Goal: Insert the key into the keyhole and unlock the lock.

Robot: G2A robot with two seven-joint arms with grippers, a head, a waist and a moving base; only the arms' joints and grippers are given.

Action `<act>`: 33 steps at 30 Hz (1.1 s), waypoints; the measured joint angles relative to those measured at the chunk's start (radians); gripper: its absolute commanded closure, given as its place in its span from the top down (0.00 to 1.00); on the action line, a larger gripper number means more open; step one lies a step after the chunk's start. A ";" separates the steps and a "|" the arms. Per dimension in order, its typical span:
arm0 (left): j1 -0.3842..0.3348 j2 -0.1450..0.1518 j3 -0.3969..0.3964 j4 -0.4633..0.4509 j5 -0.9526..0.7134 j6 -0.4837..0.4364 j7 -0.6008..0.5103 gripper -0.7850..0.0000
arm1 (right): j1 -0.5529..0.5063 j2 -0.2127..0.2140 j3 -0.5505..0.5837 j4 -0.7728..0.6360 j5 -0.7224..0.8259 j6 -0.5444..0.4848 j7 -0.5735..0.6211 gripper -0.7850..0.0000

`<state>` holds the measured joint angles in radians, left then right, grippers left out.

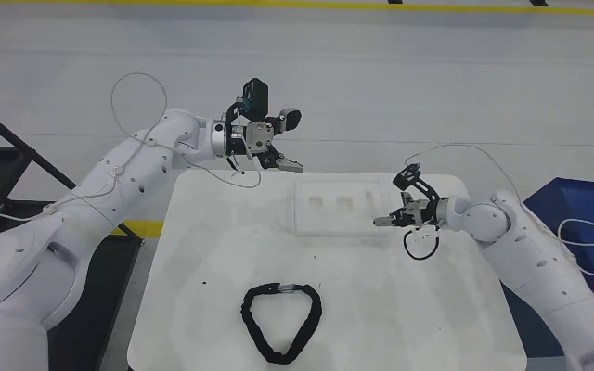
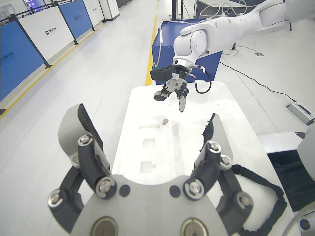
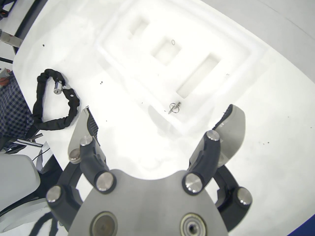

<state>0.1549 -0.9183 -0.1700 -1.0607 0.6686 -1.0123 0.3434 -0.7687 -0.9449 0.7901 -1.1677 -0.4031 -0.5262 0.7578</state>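
Key at right end of tray, lock near front edge of tabletop; I see left gripper and right gripper spread wide, empty.

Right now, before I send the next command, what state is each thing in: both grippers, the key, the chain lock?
Left gripper: open, empty, in the air.
Right gripper: open, empty, above the tray, close to the key.
Key: lying loose on the tray, not gripped.
Chain lock: closed in a loop on the table, keyhole empty.
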 measured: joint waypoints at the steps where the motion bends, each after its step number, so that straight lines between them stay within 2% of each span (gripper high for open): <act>1: 0.000 0.000 0.000 0.000 0.000 0.000 0.000 1.00 | 0.001 -0.005 -0.008 0.003 -0.003 0.023 -0.004 1.00; 14: 0.000 0.000 0.000 0.000 0.000 0.000 0.000 1.00 | 0.015 -0.076 -0.108 0.018 0.022 0.276 0.067 1.00; 18: 0.000 0.000 0.000 0.000 0.000 0.000 0.000 1.00 | 0.023 -0.091 -0.117 0.017 0.027 0.343 0.081 0.75; 21: 0.000 0.000 0.000 0.000 0.000 0.000 0.000 1.00 | 0.027 -0.099 -0.120 0.010 0.019 0.379 0.091 0.65; 24: 0.000 0.000 0.000 0.000 0.000 0.000 0.000 1.00 | 0.031 -0.105 -0.122 0.006 0.006 0.409 0.104 0.49; 33: 0.000 0.000 0.000 0.000 0.000 0.000 0.000 1.00 | 0.038 -0.120 -0.132 0.000 -0.060 0.499 0.128 0.43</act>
<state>0.1549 -0.9183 -0.1700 -1.0607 0.6686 -1.0123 0.3434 -0.7309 -1.0651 0.6582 -1.1675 -0.4630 -0.0267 0.8854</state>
